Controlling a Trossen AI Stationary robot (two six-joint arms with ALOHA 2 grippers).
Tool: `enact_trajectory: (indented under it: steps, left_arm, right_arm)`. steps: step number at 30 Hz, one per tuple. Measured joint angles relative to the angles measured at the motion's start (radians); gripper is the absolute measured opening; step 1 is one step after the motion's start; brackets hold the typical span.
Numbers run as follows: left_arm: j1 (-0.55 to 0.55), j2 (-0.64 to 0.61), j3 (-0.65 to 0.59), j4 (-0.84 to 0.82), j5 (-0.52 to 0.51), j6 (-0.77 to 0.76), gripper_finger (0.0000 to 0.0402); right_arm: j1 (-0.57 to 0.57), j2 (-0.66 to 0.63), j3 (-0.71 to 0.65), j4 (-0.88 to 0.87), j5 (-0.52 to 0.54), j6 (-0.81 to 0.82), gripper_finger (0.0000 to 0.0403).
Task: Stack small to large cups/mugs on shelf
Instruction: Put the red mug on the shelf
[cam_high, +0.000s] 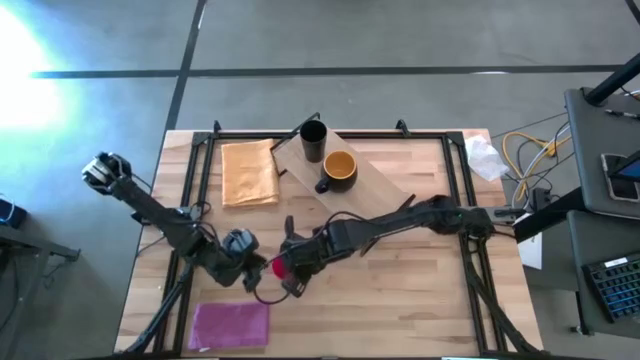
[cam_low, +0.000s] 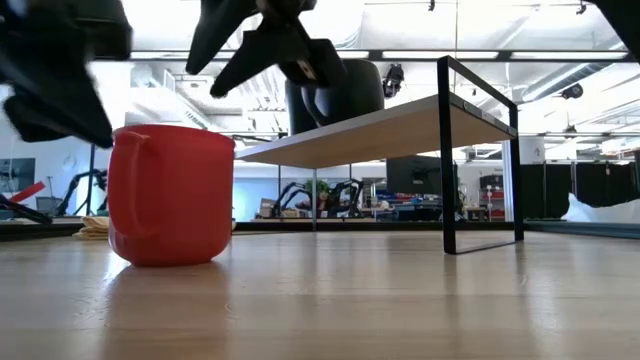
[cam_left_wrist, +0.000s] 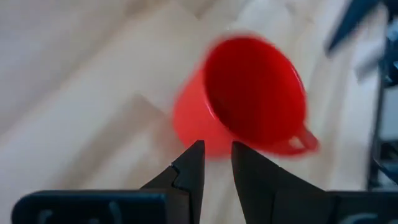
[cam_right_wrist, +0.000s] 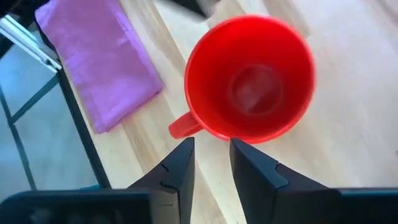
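Writing: none legible | red mug (cam_right_wrist: 249, 78) upright on table (cam_high: 420, 290), near purple mat (cam_right_wrist: 102, 59) | right gripper (cam_right_wrist: 211, 155) just above mug rim, fingers narrowly parted, empty | left gripper (cam_left_wrist: 216, 163) beside mug, narrow gap, empty | black cup (cam_high: 313, 140), yellow-lined mug (cam_high: 339, 170) on shelf (cam_high: 375, 175)

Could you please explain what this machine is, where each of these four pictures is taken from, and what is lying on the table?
Two dark robot arms work at a wooden table. One picture looks straight down, one looks level across the tabletop, and two come from cameras on the wrists. A red mug stands upright on the table, and neither arm holds it. The left gripper and the right gripper hover over it with their jaws slightly apart. On the wooden shelf stand a black cup and a dark mug with a yellow inside. An orange-tan cloth and a purple mat lie on the table.
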Motion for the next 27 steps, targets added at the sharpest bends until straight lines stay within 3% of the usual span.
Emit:
enact_trajectory:
  steps: [8, 15, 21, 27]
  left_arm:
    - [-0.137, 0.043, 0.000, 0.117, 0.065, -0.124, 0.0059]
    - [-0.144, 0.170, 0.000, 0.297, 0.022, -0.147, 0.0006]
    - [-0.143, 0.273, 0.000, 0.327, -0.076, -0.270, 0.0004]
    - [-0.129, 0.308, 0.000, 0.334, -0.103, -0.276, 0.0000]
  right_arm:
    - [-0.040, -0.018, 0.000, -0.004, 0.002, -0.041, 0.0016]
    - [-0.097, -0.016, 0.000, 0.008, -0.012, -0.070, 0.0008]
    - [-0.139, -0.015, -0.001, 0.008, -0.012, -0.066, 0.0008]
    - [-0.145, -0.014, -0.029, 0.008, -0.021, -0.063, 0.0008]
